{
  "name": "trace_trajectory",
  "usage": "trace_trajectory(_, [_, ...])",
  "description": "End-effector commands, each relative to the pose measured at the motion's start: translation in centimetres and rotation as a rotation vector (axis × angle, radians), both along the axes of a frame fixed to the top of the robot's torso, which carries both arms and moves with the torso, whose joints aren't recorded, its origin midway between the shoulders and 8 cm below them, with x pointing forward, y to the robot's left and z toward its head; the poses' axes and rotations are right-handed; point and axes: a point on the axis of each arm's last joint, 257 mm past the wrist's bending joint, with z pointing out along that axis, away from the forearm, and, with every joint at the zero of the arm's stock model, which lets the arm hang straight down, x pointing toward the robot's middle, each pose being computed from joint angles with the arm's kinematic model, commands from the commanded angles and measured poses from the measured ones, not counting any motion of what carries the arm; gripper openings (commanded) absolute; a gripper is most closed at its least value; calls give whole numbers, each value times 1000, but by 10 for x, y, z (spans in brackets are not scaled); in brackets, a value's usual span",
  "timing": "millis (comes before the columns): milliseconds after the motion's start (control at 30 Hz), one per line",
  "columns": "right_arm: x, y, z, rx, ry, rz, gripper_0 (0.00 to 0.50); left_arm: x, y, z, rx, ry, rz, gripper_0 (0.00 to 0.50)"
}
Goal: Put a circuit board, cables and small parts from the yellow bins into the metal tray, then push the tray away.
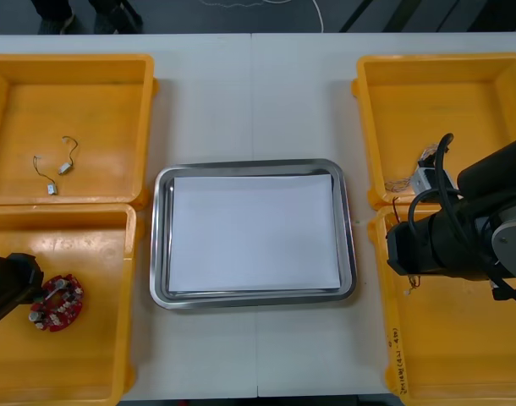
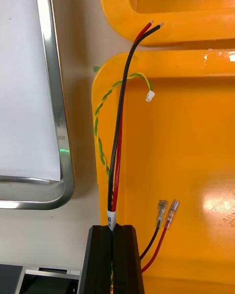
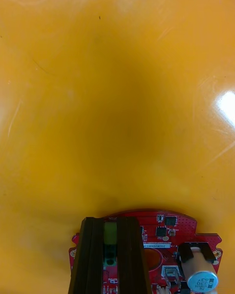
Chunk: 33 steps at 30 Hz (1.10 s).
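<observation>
1. Inside the near-left bin [image 1: 80,364] in the front view, the left gripper [image 1: 23,286] sits on the board [image 1: 58,303]. The right gripper [image 1: 400,247] is at the far-left corner of the near-right bin [image 1: 461,364]. The tray [image 1: 160,254] lies mid-table between the bins, white inside, with nothing in it yet. Both arms look ready to lift, so rise straight up above the bin walls before crossing to the tray.

2. Right wrist view: the fingers [image 2: 100,259] are pressed together on the black and red cables [image 2: 119,127], which run out past them across the bin's far rim. A yellow-green twist [image 2: 100,112] lies alongside, and I cannot tell if it is gripped too. The long, limp ends will trail, so lift high to keep them off the rim and lay them tips first onto the white.

3. Left wrist view: the fingers [image 3: 93,255] stand narrow with a small green piece of the board between them, and it seems pinched. The board is round and red, with black chips and a blue-topped cylinder beside the fingers. The hold is small and off-centre — carry the board slowly and keep it level.
</observation>
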Motion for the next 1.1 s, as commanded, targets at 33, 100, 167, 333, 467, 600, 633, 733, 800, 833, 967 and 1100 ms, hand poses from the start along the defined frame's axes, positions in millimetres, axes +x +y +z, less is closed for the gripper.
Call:
trace_trajectory(33, [11,0,15,-8,-50,28,0,-2,10,4,69,-3,-85,0])
trace_trajectory(100, [11,0,16,-5,-50,28,0,-4,11,15,84,-11,-94,0])
trace_trajectory(167, [11,-1,17,-4,-51,26,0,-5,12,25,100,-19,-102,0])
trace_trajectory(333, [12,-1,17,-3,-52,24,0,-11,16,44,131,-25,-113,0])
trace_trajectory(467, [12,-1,18,0,-53,23,0,-17,22,75,188,-54,-131,0])
trace_trajectory(600, [12,-2,19,2,-54,21,0,-21,24,103,243,-84,-160,0])
trace_trajectory(633, [12,-2,19,3,-54,21,0,-22,24,110,262,-89,-173,0])
trace_trajectory(733, [12,-2,19,4,-54,21,0,-22,22,126,299,-100,-209,0])
trace_trajectory(800, [12,-3,20,3,-55,19,0,-16,19,138,319,-128,-229,0])
trace_trajectory(833, [13,-3,20,4,-56,18,0,-12,16,144,327,-145,-242,0])
trace_trajectory(967, [12,-3,20,4,-55,19,0,6,0,169,345,-217,-299,0])
trace_trajectory(1100, [12,-4,20,3,-55,19,0,23,-27,186,337,-273,-383,0])
